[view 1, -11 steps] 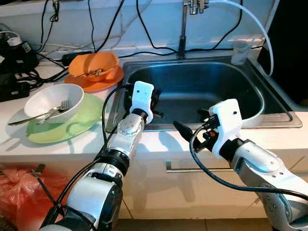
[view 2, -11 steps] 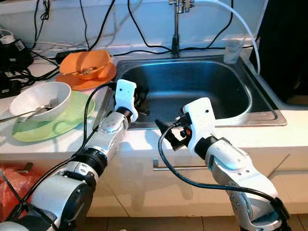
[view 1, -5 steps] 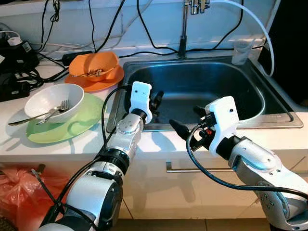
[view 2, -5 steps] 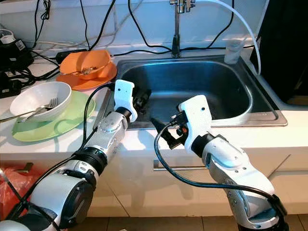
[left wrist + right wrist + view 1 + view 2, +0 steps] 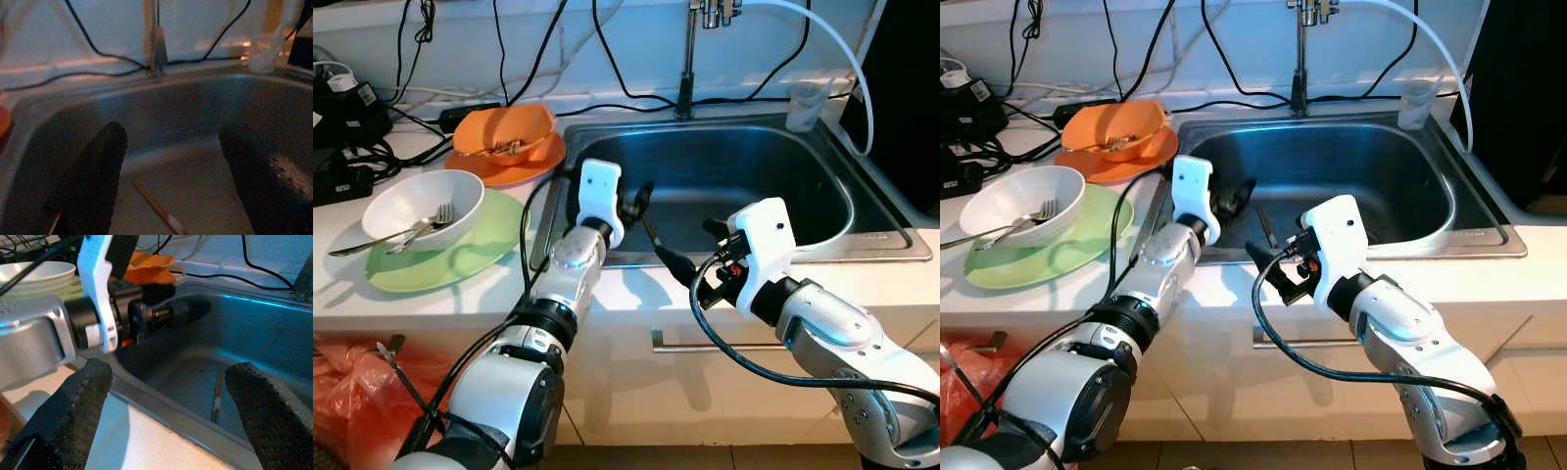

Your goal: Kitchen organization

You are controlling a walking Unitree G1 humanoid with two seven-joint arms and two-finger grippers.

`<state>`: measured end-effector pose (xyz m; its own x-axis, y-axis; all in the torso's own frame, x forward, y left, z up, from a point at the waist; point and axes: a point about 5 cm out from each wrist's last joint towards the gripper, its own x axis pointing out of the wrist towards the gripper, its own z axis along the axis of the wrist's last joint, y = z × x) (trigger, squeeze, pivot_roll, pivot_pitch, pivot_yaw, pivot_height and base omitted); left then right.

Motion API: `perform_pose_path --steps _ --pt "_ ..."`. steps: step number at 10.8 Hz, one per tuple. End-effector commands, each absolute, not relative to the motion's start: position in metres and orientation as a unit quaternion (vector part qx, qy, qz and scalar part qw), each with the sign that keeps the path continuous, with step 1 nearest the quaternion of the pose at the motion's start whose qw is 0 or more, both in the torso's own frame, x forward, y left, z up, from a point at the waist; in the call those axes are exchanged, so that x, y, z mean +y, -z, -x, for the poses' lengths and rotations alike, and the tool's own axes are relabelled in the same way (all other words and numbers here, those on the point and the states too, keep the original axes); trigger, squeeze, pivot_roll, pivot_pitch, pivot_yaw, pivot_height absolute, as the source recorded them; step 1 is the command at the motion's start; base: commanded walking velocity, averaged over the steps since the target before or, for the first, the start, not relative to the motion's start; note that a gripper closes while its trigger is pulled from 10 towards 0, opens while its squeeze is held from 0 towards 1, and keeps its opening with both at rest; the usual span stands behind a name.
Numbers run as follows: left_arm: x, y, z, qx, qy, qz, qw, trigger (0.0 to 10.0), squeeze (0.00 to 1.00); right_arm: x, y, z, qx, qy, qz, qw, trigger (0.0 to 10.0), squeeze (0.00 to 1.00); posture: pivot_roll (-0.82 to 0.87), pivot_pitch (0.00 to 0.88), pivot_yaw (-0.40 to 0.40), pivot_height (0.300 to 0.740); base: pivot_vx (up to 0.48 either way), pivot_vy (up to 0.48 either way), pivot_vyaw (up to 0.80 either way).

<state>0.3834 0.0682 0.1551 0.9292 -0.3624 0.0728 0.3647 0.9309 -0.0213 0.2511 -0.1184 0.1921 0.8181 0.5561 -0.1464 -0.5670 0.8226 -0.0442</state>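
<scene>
No legible text, label, brand, number or sign found on any surface in these views.

my sink (image 5: 822, 211) is brushed steel, dull with soft glints, and the tap (image 5: 685, 69) above it is shiny metal. my arms are smooth silver metal with glossy white plastic wrist caps. the fingers (image 5: 259, 416) of my right pincer (image 5: 690, 247) look like matt black rubber, stippled and rough. the table (image 5: 636, 294) is smooth and white. the white bowl (image 5: 416, 201) shines like glazed ceramic; the green plate (image 5: 484, 245) and orange bowl (image 5: 509, 132) look like smooth plastic.
</scene>
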Motion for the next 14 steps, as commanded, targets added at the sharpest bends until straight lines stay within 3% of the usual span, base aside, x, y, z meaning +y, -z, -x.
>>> perform_pose_path --steps 1,3,6,9,11,14 --pt "0.074 -0.176 -0.388 -0.076 0.173 -0.011 0.982 10.0 1.00 -0.118 -0.194 -0.253 0.060 -0.295 0.048 0.952 10.0 0.00 -0.19 0.000 0.108 0.740 0.000 0.000 0.00" --pt "0.088 -0.180 -0.387 -0.109 0.140 -0.079 0.981 10.0 1.00 -0.117 -0.192 -0.254 0.063 -0.298 0.049 0.951 10.0 0.00 -0.17 0.000 0.098 0.740 0.000 0.000 0.00" --pt "0.107 -0.190 -0.381 -0.156 0.107 -0.114 0.975 10.0 1.00 -0.114 -0.191 -0.257 0.061 -0.303 0.049 0.950 10.0 0.00 -0.14 0.000 0.084 0.740 0.000 0.000 0.00" --pt "0.127 -0.194 -0.359 -0.219 0.064 -0.168 0.959 10.0 1.00 -0.111 -0.189 -0.261 0.061 -0.310 0.047 0.948 10.0 0.00 -0.10 0.000 0.068 0.740 0.000 0.000 0.00" --pt "0.158 -0.187 -0.341 -0.204 -0.001 -0.203 0.958 10.0 1.00 -0.109 -0.187 -0.263 0.061 -0.319 0.043 0.945 10.0 0.00 -0.07 0.000 0.051 0.740 0.000 0.000 0.00" --pt "0.177 -0.191 -0.326 -0.209 -0.067 -0.229 0.948 10.0 1.00 -0.100 -0.187 -0.262 0.055 -0.361 0.024 0.930 10.0 0.00 -0.02 0.000 0.028 0.740 0.000 0.000 0.00"
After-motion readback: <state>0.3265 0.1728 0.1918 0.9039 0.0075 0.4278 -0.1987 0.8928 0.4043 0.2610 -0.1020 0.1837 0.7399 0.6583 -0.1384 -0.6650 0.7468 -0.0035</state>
